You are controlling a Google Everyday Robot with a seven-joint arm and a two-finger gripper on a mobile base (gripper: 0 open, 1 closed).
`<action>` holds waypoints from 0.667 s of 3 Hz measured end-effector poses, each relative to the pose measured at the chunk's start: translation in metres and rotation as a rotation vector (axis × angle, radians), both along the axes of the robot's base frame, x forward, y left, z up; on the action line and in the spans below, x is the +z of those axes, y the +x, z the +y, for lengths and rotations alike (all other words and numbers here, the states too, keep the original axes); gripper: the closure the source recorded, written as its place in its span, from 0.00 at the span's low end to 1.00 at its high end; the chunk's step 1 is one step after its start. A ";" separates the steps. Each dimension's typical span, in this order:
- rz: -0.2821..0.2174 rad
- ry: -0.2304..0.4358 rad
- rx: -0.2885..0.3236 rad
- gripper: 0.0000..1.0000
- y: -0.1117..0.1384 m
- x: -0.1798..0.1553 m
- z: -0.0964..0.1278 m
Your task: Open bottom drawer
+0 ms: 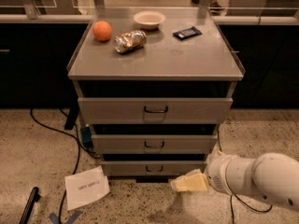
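Observation:
The bottom drawer [126,168] is the lowest and narrowest grey front of the cabinet, with a small dark wire handle [154,169] at its centre; it stands closed. My gripper [187,182] is at the end of the white arm coming in from the lower right. Its cream fingers sit just below and to the right of the handle, near the floor, apart from the drawer front. The middle drawer [117,143] and the top drawer [107,110] sit above it.
On the cabinet top [187,59] lie an orange [102,31], a crushed can [130,41], a white bowl [149,19] and a dark packet [187,32]. A white paper sheet [87,187] and black cables [74,162] lie on the floor at left.

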State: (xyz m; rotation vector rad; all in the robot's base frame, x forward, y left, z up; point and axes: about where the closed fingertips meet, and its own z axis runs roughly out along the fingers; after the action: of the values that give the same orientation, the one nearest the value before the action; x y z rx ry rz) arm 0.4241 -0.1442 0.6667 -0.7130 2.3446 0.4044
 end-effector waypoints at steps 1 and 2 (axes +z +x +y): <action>-0.070 -0.008 -0.053 0.00 0.018 0.007 -0.009; -0.070 -0.008 -0.053 0.00 0.018 0.007 -0.009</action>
State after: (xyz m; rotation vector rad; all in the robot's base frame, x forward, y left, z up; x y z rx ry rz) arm 0.4419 -0.1532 0.6740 -0.6569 2.2949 0.3410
